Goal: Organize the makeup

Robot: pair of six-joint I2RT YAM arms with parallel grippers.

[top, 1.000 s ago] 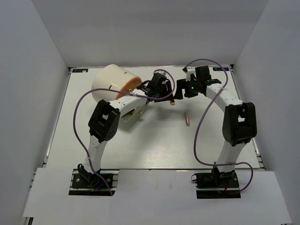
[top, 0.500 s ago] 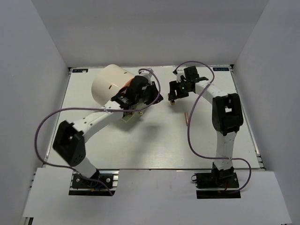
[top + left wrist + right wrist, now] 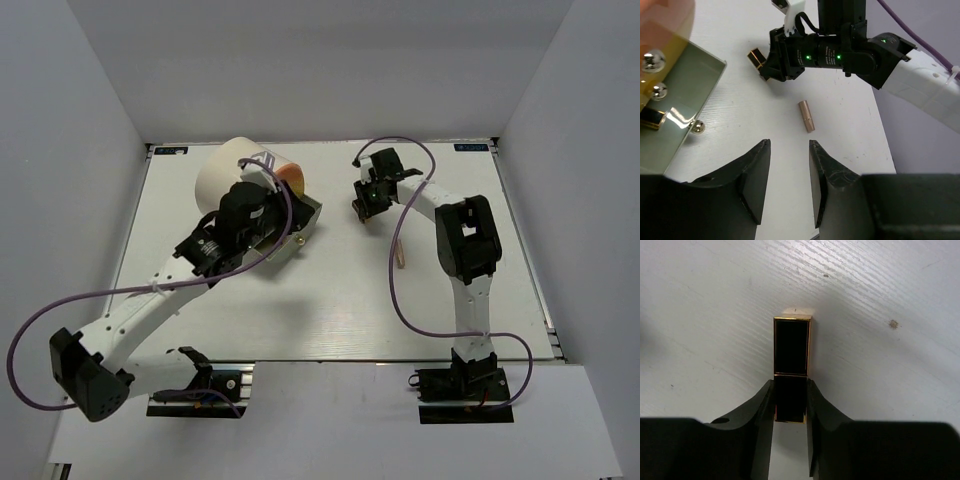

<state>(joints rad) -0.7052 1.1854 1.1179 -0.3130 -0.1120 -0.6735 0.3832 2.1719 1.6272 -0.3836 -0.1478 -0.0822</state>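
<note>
Left wrist: rose-gold tube (image 3: 807, 116) lies apart from lipstick (image 3: 756, 56); metal organizer (image 3: 695, 90) at left.

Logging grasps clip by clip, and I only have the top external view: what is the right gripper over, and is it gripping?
Observer: In the right wrist view the right gripper is closed on a short black lipstick with gold edging, lying flat on the white table.
Operator: And the other one?
Observer: The left wrist view shows the left gripper open, nothing between its fingers.
Operator: The thin pinkish thing on the table?
Observer: A slim rose-gold metallic tube, lying untouched.
</note>
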